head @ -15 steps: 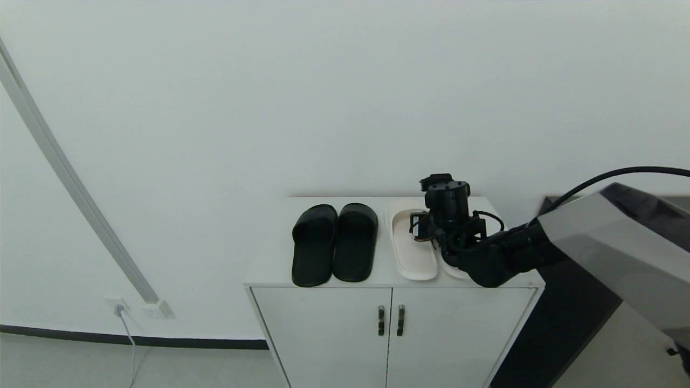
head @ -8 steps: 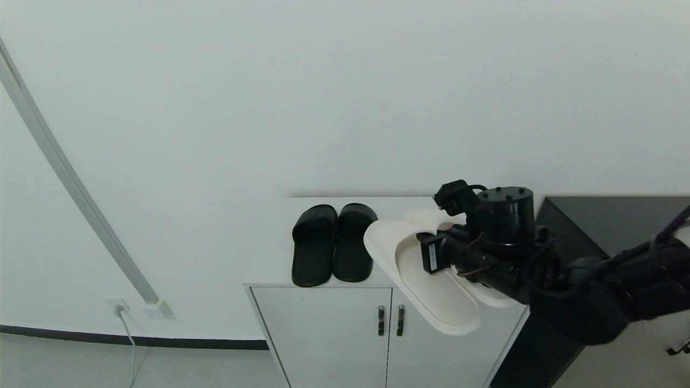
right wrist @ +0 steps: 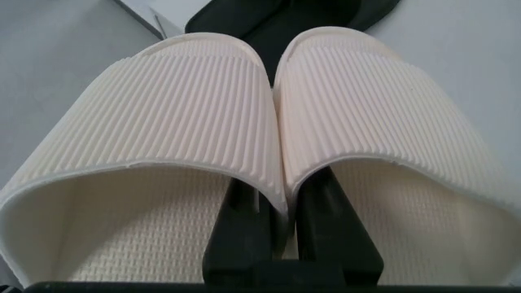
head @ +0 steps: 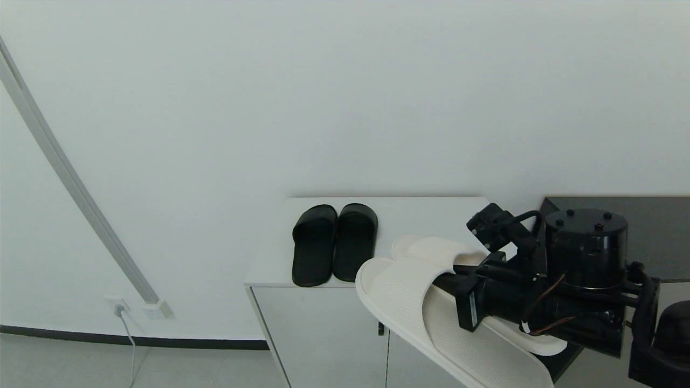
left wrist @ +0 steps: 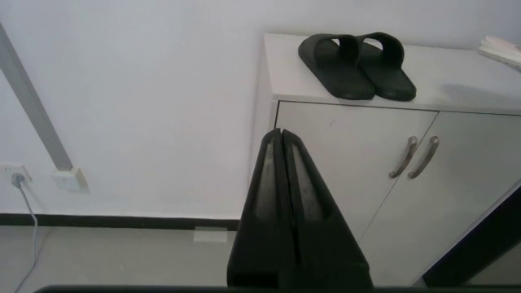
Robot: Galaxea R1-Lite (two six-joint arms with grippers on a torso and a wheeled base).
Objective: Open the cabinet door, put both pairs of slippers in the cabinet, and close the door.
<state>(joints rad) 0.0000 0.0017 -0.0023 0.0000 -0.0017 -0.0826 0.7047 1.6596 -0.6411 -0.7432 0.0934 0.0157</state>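
Lifted clear of the cabinet (head: 269,269) top within the last second, the white slippers (head: 409,285) have come back toward the robot and now hang in the air in front of the right-hand door, toes pointing up and left in the head view. The right tool (right wrist: 286,224) has a finger under each strap and pinches the two inner strap walls between them, so one grasp carries both slippers side by side. That hold looks chosen to move the pair in a single trip; it also leaves the soles unsupported, so the slippers could tilt or slip if swung hard.

The black slippers (head: 334,242) lie on the left half of the cabinet top, side by side and touching, toes toward the wall.

Both doors (left wrist: 350,171) are shut, their handles (left wrist: 415,156) together at the middle seam, so nothing can be seen inside and neither pair has gone in. The left tool (left wrist: 282,163), its fingers pressed together and holding nothing, sits off to the left of the cabinet, out of the head view. As I judge it, this free tool is the one placed to pull a door open while the right keeps the white pair waiting.
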